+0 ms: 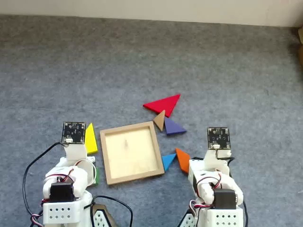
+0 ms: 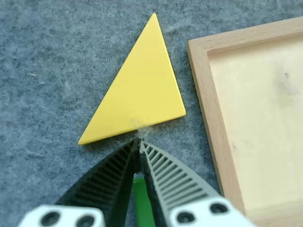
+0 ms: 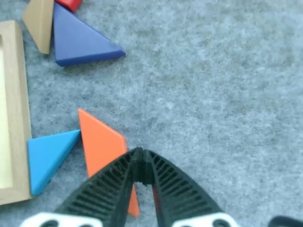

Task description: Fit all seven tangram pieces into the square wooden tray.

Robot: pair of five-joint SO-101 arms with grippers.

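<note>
Left gripper (image 2: 138, 144) closed tight, tip at the near edge of the yellow triangle (image 2: 137, 90): open wide, straddle its narrow end, lift level into the wooden tray (image 2: 203, 94) alongside.

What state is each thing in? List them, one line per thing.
Wooden tray: empty.
Yellow triangle: lying flat, outside the tray.
Red triangle: outside.
Tan triangle: outside.
Purple triangle: outside.
Blue triangle: outside.
Orange piece: outside.
Green piece: outside, partly hidden.
Left gripper: fingers shut, empty.
Right gripper: fingers shut, empty.
</note>
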